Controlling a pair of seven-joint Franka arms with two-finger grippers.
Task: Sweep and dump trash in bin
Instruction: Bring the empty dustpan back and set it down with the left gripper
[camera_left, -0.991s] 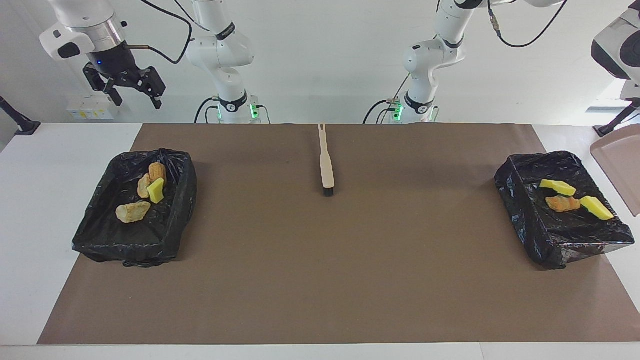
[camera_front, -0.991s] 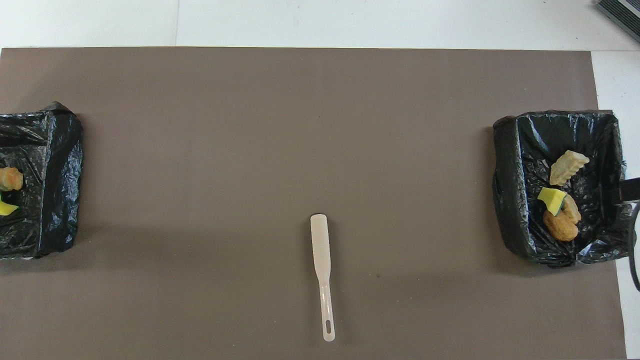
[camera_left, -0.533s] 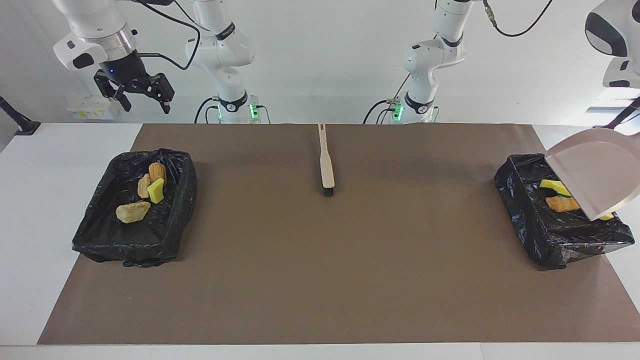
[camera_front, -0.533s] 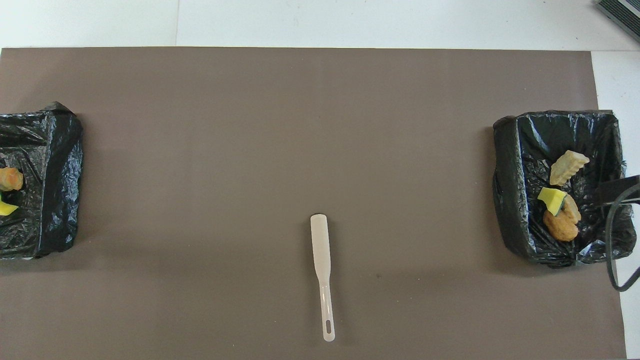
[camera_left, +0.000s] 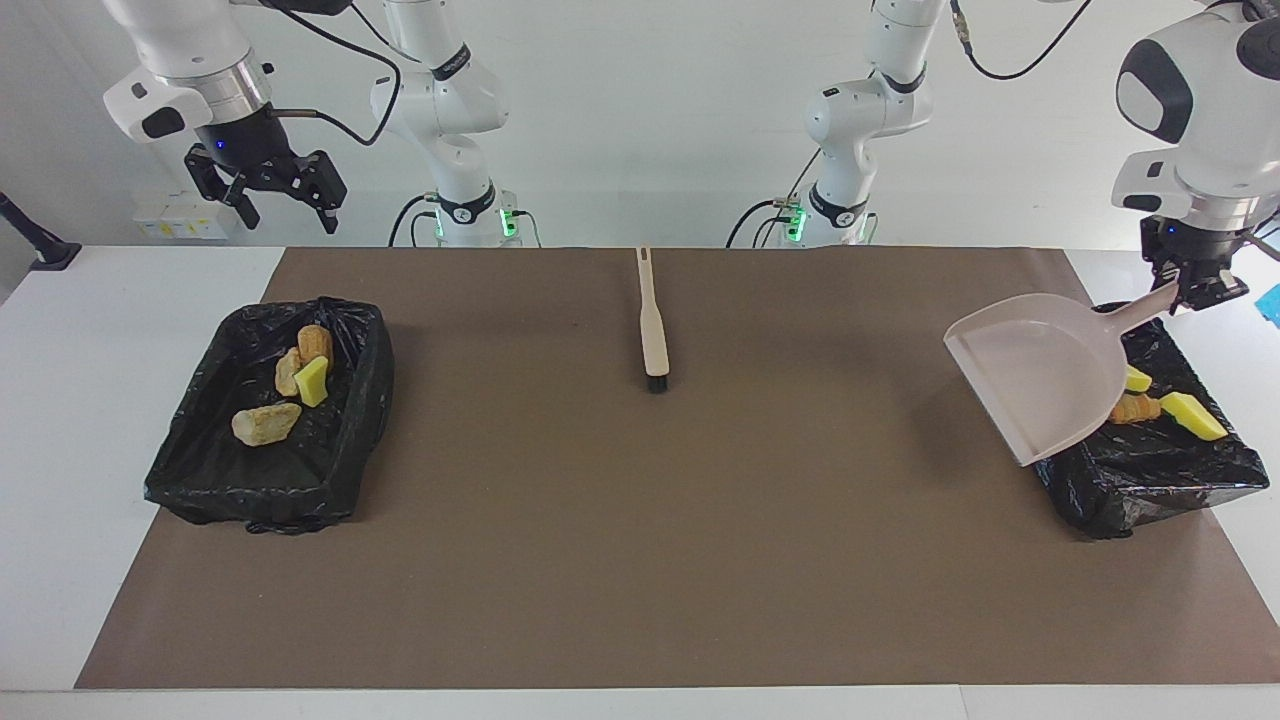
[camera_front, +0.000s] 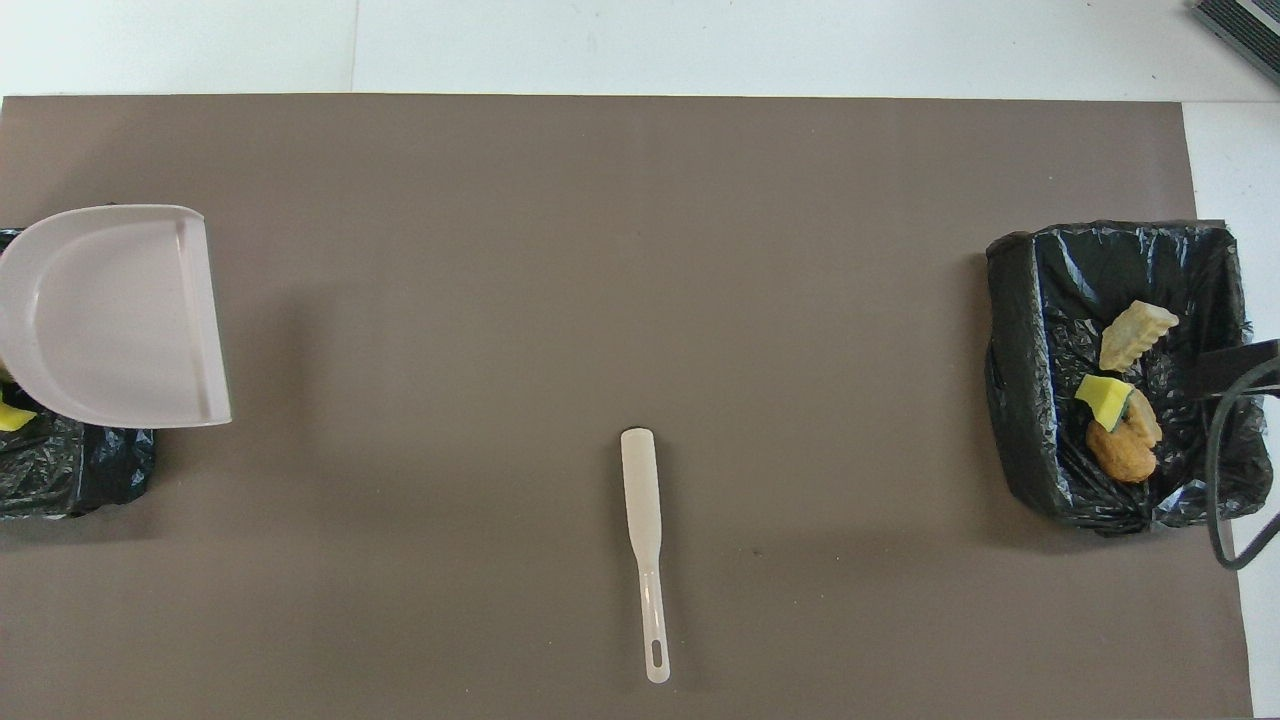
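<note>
From the facing view, the trash lies in two black-lined bins at the two ends of the brown mat (camera_left: 640, 560). The bin at the right arm's end (camera_left: 330, 470) holds four bits: three tan, bread-like lumps (camera_left: 265, 423) with ridged, striped crusts, and one bright yellow foam wedge (camera_left: 311, 381) leaning against them. The bin at the left arm's end (camera_left: 1160, 480) holds an orange-tan lump (camera_left: 1138, 408) between two yellow wedges, one (camera_left: 1192, 416) in plain sight, the other mostly hidden.

The left gripper (camera_left: 1203, 297) hangs over that bin, fingers clamped on the handle of the beige dustpan (camera_left: 1035, 385). The pan is in the air, tilted, its wide mouth toward the middle of the table and its body covering part of the bin. The right gripper (camera_left: 283, 207) hangs high above the table edge near its own bin, fingers spread apart, holding nothing — that arm waits. The brush (camera_left: 653, 325) lies flat on the mat, midway between the bins, bristles pointing away from the robots.

From overhead, the dustpan (camera_front: 115, 315) hides most of the left arm's bin (camera_front: 80, 475) — only a sliver of yellow wedge (camera_front: 12, 418) peeks out. In the other bin (camera_front: 1020, 380) a pale ridged lump (camera_front: 1135, 335), a yellow wedge (camera_front: 1103, 396) and a browner lump (camera_front: 1120, 452) show. The brush (camera_front: 645, 540) lies with its handle toward the robots.
</note>
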